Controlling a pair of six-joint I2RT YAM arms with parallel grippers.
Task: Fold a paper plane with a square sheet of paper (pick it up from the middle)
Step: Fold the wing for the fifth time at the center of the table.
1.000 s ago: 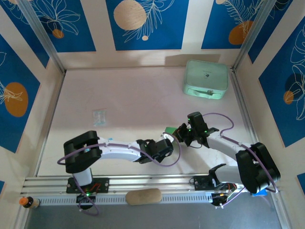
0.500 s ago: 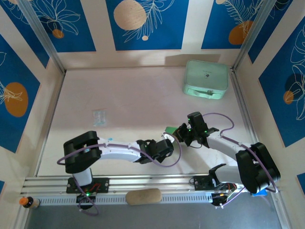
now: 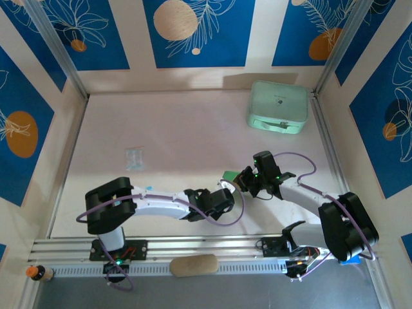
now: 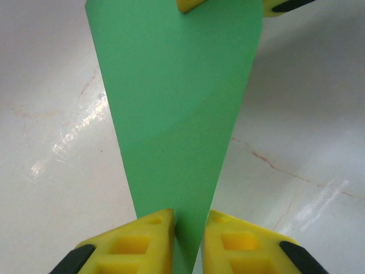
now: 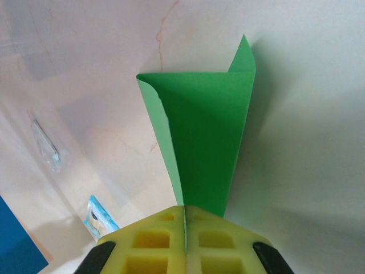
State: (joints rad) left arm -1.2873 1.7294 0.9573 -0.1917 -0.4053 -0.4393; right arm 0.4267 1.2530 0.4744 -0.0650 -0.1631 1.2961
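Though folded, tapering green paper plane point(image 5: 199, 148)

The paper plane point(image 4: 177, 114) was smooth, matt green paper, and the table point(image 4: 51, 148) under it was glossy and pale with faint reddish veins, like polished stone. The left gripper point(image 4: 188, 217) had fingers point(image 4: 142, 242) of matt yellow plastic. A bare metal rail point(image 3: 206, 244) ran along the table's near edge, and the mint case point(image 3: 278, 106) by the far right corner looked smooth.
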